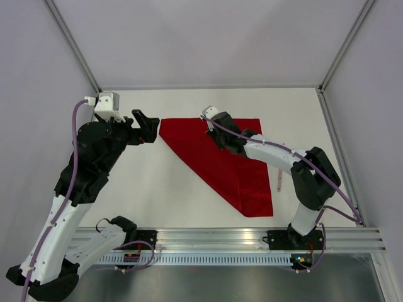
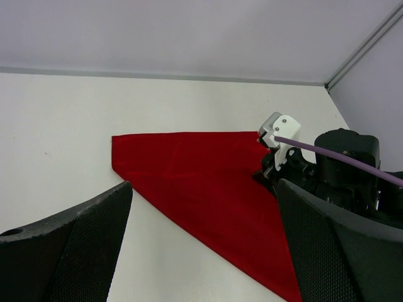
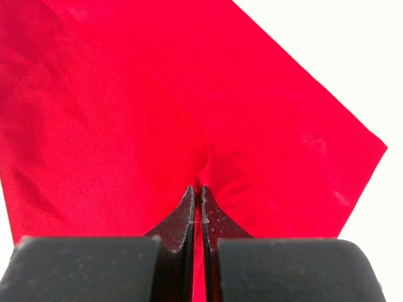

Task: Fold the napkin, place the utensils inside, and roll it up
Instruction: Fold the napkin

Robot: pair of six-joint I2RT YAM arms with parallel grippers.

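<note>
The red napkin (image 1: 217, 165) lies folded into a triangle on the white table, long edge running from far left to near right. My right gripper (image 1: 213, 133) is shut on a pinch of the napkin near its far edge; the right wrist view shows the cloth (image 3: 126, 113) puckered between the closed tips (image 3: 198, 189). My left gripper (image 1: 150, 128) is open and empty, just left of the napkin's far left corner. In the left wrist view the napkin (image 2: 189, 170) lies ahead of the open gripper (image 2: 203, 189). A slim pale utensil (image 1: 278, 179) lies right of the napkin, partly hidden by the right arm.
A metal frame post (image 1: 75, 47) and walls border the table at the back and sides. An aluminium rail (image 1: 208, 236) with the arm bases runs along the near edge. The right arm (image 2: 346, 163) shows in the left wrist view.
</note>
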